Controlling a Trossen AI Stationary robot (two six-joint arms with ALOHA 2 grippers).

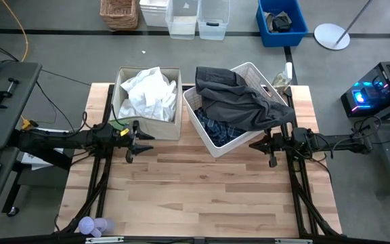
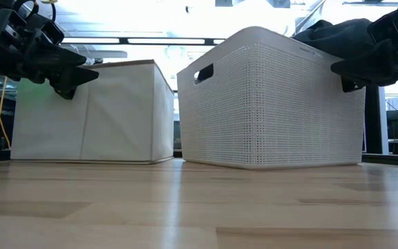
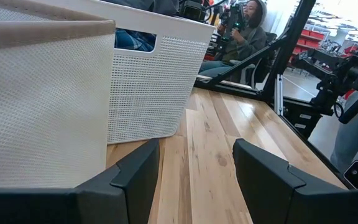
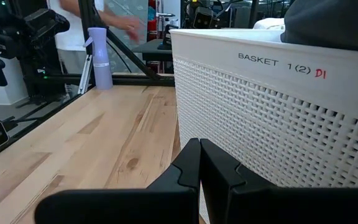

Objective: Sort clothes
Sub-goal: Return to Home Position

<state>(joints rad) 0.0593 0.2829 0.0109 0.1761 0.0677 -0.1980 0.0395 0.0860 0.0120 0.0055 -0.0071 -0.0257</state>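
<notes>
White garments (image 1: 147, 91) are held in the beige bin (image 1: 154, 130) at 11 o'clock, the dark grey garment (image 1: 242, 98) in the white basket (image 1: 252, 71) at 1 o'clock. The left gripper (image 1: 141, 139) is spread apart; the right gripper (image 1: 258, 144) is pressed together.

This is a robotics lab or workshop. The wooden counter (image 1: 202, 196) stands on a bare grey floor (image 1: 66, 54). A lit computer tower (image 1: 374, 91) sits just beside the counter's right edge. Clear storage tubs (image 1: 198, 17) and a blue bin (image 1: 281, 20) line the floor beyond its far edge. Farther past the counter are a seated person (image 3: 244, 37) and red racks (image 3: 319, 40).
</notes>
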